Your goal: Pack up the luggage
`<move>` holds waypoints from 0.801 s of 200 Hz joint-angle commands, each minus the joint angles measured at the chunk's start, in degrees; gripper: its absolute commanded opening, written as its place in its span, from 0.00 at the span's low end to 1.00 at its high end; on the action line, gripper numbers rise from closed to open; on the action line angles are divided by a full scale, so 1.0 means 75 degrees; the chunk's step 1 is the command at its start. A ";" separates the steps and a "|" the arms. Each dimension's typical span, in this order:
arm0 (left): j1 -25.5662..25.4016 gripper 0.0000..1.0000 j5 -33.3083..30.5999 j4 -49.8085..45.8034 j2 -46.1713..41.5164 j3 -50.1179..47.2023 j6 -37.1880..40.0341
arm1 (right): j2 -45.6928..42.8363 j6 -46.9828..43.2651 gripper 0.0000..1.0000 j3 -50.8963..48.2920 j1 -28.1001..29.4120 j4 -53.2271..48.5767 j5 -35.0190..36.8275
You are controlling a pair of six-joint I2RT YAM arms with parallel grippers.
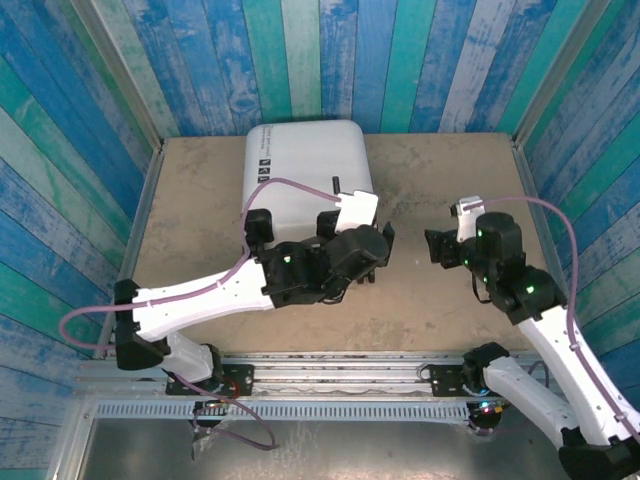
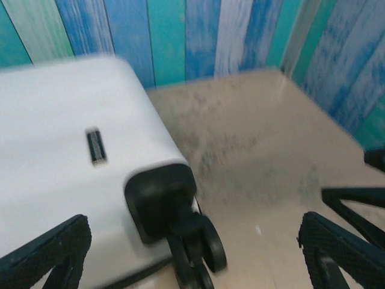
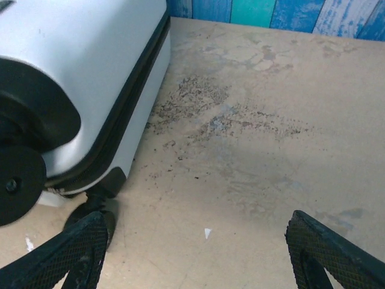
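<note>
The luggage [image 1: 300, 170] is a white hard-shell suitcase lying flat and closed at the back middle of the table. My left gripper [image 1: 358, 232] hovers at its near right corner, open. In the left wrist view the left gripper [image 2: 192, 241] straddles the black corner wheel [image 2: 204, 247], one finger over the luggage [image 2: 60, 150] and the other over bare table. My right gripper [image 1: 437, 247] stands open to the right of the suitcase. In the right wrist view the right gripper [image 3: 198, 223] has only tabletop between its fingers, with the luggage [image 3: 78, 60] and a wheel [image 3: 18, 180] at the left.
The tan table [image 1: 450, 180] is fenced by blue and green plank walls [image 1: 400, 60] at the back and sides. Bare room lies right of the suitcase and along the near edge. A small white scrap [image 3: 207, 232] lies on the table.
</note>
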 commanded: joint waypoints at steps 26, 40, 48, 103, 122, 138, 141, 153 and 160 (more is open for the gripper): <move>0.0002 0.89 0.1792 -0.2465 0.1325 0.0823 -0.2189 | -0.0995 -0.0061 0.84 -0.1823 -0.0037 0.2497 -0.1024; 0.0010 0.89 0.1679 -0.2524 0.1502 0.0886 -0.2438 | -0.1105 -0.0048 0.84 -0.2177 -0.0033 0.2765 -0.1327; 0.0042 0.90 0.1539 -0.2692 0.1616 0.0969 -0.2629 | -0.1112 -0.0027 0.84 -0.2325 -0.0028 0.2892 -0.1466; 0.0579 0.88 0.1523 -0.2867 0.2192 0.1010 -0.3206 | -0.0597 0.0372 0.84 -0.2437 -0.0027 0.2988 -0.1779; 0.0798 0.86 0.1676 -0.2379 0.2195 0.0777 -0.3235 | -0.0446 0.0489 0.84 -0.2466 -0.0028 0.3021 -0.1987; 0.0960 0.86 0.1819 -0.1928 0.2180 0.0591 -0.3212 | -0.0410 0.0555 0.84 -0.2534 -0.0027 0.3064 -0.2109; 0.0988 0.85 0.1868 -0.1840 0.2182 0.0559 -0.3195 | -0.0410 0.0562 0.84 -0.2557 -0.0020 0.3075 -0.2102; 0.1086 0.85 0.1992 -0.1566 0.2199 0.0498 -0.3120 | -0.0400 0.0694 0.84 -0.2667 -0.0018 0.3089 -0.1912; 0.1139 0.84 0.2039 -0.1457 0.2234 0.0483 -0.3082 | -0.0355 0.0810 0.84 -0.2761 -0.0016 0.3162 -0.1826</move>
